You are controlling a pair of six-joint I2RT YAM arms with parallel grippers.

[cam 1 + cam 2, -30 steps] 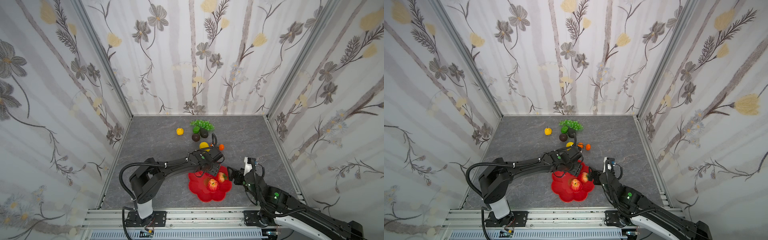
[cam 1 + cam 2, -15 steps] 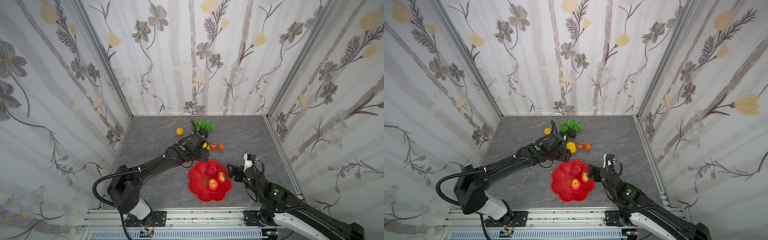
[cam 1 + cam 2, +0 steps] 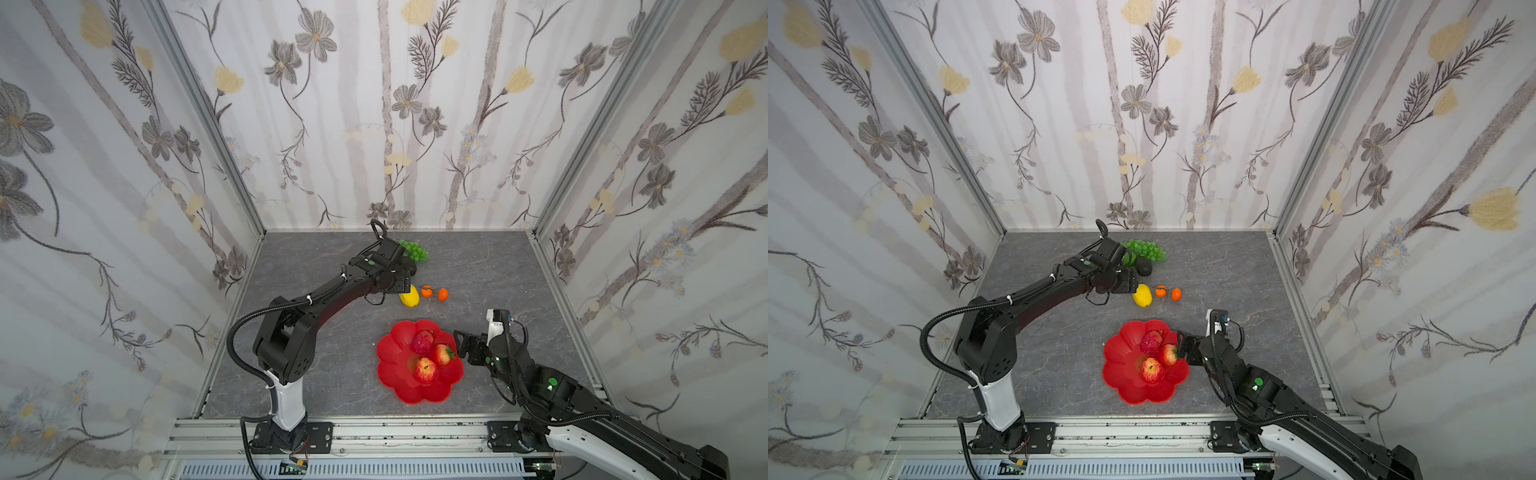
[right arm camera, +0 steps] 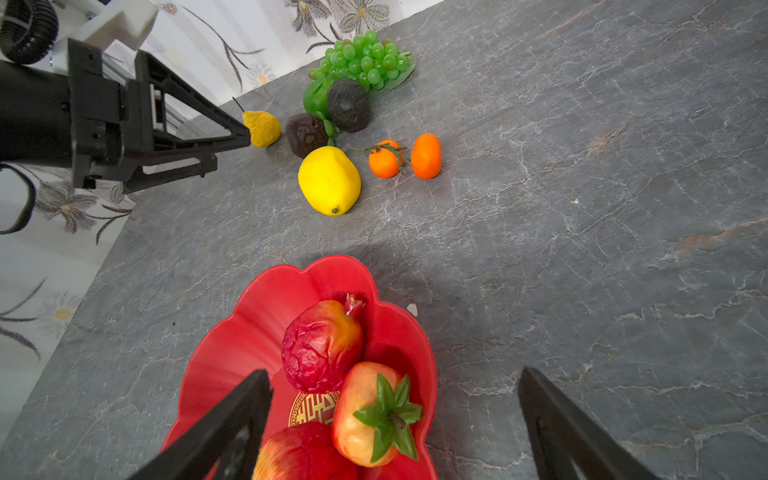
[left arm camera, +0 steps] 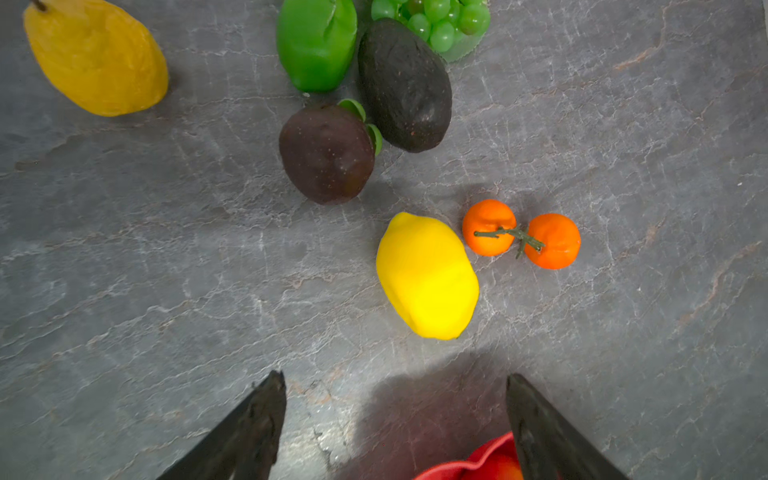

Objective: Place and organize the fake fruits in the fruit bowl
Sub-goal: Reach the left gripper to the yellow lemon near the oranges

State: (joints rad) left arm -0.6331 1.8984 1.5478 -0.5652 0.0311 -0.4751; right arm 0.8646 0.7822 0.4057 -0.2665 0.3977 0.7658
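Lemon (image 5: 427,276) just ahead of spread left fingers (image 5: 259,424), untouched

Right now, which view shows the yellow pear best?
The left wrist view: the pear lies nearly whole, large and unobstructed. The right wrist view shows it small, its edge behind the left gripper's fingers. In both top views the left arm hides it.
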